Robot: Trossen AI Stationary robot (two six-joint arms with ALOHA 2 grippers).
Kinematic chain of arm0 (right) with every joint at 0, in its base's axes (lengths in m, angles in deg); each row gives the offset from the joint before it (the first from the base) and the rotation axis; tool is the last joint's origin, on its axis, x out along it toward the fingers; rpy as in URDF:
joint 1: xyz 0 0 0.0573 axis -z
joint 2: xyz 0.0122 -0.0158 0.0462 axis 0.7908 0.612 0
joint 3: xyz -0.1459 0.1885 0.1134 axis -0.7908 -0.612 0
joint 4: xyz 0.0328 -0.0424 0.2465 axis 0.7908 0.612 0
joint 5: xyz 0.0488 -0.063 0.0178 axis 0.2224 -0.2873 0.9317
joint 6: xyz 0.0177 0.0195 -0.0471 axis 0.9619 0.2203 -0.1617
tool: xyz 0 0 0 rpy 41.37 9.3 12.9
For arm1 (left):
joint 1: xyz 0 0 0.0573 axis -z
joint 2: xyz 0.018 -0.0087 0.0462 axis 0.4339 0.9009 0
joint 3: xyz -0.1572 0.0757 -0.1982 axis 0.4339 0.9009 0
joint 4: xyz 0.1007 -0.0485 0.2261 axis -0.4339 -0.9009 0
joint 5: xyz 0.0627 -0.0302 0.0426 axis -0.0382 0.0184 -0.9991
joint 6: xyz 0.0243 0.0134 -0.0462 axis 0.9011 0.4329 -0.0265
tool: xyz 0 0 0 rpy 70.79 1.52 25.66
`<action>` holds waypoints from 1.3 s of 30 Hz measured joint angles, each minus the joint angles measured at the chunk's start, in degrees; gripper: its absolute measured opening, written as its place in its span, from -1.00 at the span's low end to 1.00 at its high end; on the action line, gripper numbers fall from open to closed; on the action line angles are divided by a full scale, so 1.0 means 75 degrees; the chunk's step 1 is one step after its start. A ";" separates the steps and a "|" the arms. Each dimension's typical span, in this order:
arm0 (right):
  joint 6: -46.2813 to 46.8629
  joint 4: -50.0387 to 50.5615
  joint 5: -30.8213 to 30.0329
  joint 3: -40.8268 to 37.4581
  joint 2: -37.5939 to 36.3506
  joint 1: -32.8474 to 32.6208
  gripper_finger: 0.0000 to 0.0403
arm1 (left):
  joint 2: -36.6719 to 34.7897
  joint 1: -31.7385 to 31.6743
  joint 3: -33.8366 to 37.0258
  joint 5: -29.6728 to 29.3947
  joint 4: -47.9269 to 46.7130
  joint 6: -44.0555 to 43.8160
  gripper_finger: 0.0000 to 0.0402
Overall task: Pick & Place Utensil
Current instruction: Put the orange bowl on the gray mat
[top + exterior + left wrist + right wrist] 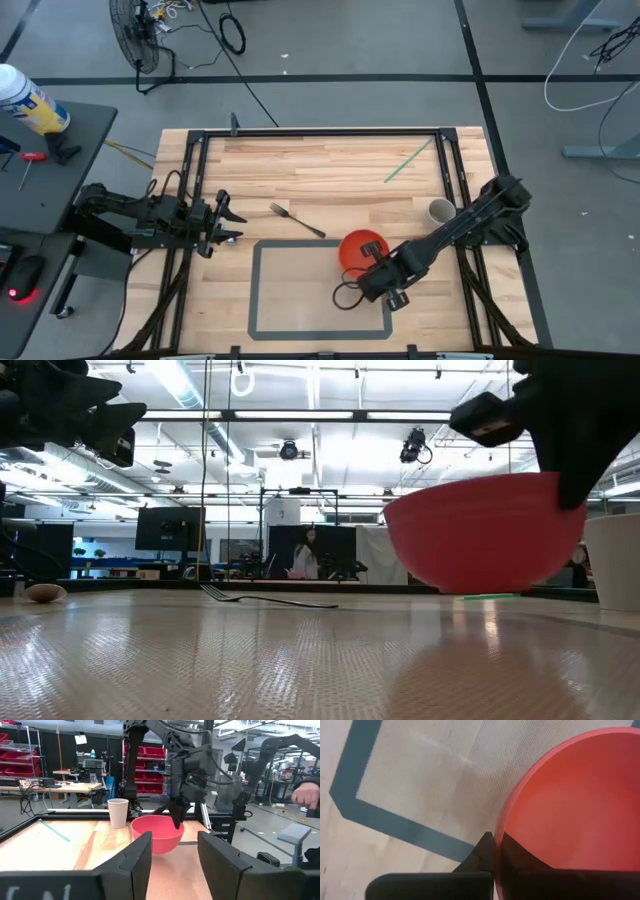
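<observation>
The right hand [372, 268] pinches the rim of the red bowl [360, 247], one finger inside and one outside, holding it just clear of the table [330, 170] above the grey mat [300, 290]. The fork [296, 220] lies flat on the wood beside the mat's far edge. The left hand [228, 222] waits at the table's left side, fingers spread and empty.
</observation>
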 joint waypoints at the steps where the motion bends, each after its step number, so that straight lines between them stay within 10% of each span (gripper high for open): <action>1: 0.0000 -0.0264 0.0020 -0.0227 -0.0141 0.0000 -1.00 | -0.0003 0.0000 0.0000 0.0000 0.0003 0.0000 -0.19; 15: -0.0384 -0.1183 -0.0067 -0.1241 -0.0451 0.0000 -0.97 | -0.0003 -0.0001 0.0000 0.0000 0.0002 0.0000 -0.19; 39: -0.3544 -0.0847 0.0608 0.2498 0.2247 0.0201 -0.98 | 0.0000 -0.0003 0.0000 0.0000 0.0003 0.0000 -0.19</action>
